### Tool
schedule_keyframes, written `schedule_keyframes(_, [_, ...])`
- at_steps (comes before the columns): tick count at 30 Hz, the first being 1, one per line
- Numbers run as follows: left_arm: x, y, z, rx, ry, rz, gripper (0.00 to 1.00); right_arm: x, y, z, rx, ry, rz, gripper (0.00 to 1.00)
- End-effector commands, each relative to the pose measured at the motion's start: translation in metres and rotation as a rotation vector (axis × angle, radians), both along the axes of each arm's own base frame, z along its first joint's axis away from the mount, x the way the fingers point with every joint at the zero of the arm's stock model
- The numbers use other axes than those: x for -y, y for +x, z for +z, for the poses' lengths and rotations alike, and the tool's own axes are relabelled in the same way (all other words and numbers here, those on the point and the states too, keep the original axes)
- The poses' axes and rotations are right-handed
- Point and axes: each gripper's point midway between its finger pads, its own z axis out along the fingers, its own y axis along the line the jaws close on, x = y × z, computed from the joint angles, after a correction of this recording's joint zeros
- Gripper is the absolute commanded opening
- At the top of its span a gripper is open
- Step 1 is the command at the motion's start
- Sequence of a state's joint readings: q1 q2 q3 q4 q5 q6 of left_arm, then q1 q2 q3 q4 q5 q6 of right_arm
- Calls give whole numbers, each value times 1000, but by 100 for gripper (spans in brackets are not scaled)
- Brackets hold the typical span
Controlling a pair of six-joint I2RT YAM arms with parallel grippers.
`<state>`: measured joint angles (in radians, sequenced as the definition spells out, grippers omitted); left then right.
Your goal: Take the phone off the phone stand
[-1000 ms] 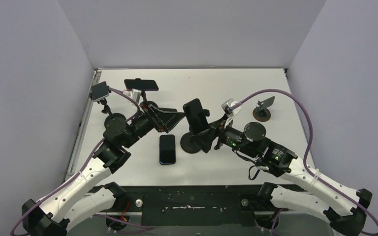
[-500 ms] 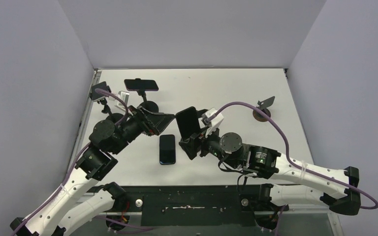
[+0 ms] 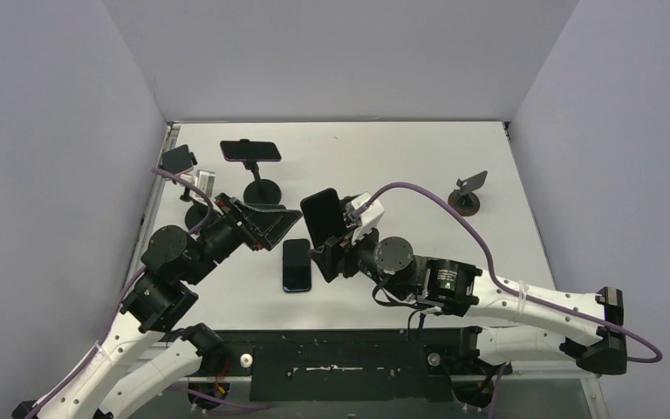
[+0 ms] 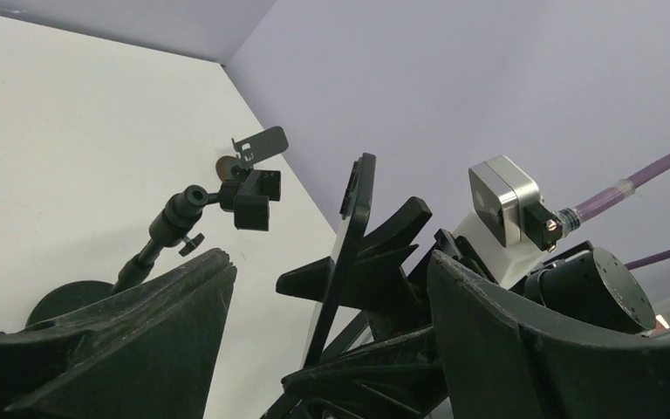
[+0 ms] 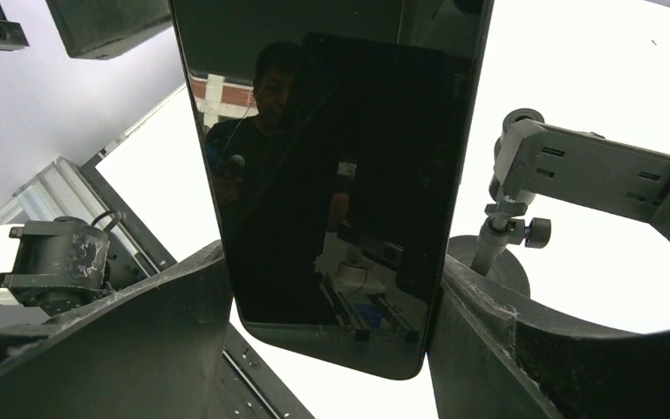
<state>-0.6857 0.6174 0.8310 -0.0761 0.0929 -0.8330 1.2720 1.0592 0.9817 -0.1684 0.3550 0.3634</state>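
Observation:
My right gripper (image 3: pixel 324 243) is shut on a black phone (image 3: pixel 319 215) and holds it upright above the table; the right wrist view shows a finger on each long edge of the phone (image 5: pixel 331 166). The empty phone stand (image 4: pixel 246 194) shows in the left wrist view, with its clamp on a ball-head arm left of the edge-on phone (image 4: pixel 346 236). In the top view my right arm hides that stand. My left gripper (image 3: pixel 289 223) is open and empty, just left of the held phone.
A second black phone (image 3: pixel 297 264) lies flat under the grippers. A stand with a phone clamped sideways (image 3: pixel 250 150) is at the back left. A small stand (image 3: pixel 177 160) is by the left wall and another small stand (image 3: pixel 468 189) is at the right.
My right gripper has carried the phone left and nearer, away from where its stand stood. My left arm has drawn back to the left with its gripper open.

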Motion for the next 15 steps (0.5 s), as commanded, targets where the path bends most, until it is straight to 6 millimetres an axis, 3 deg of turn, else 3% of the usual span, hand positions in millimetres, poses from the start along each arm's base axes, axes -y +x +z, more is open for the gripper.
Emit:
schedule_keyframes(1, [13,-5,2,21,-8,-73,77,-12,1,55,61,154,-2,0])
schedule_keyframes(15, [30,-7,-6,63,46,-167,36,-19,-2,56,52,157,15,0])
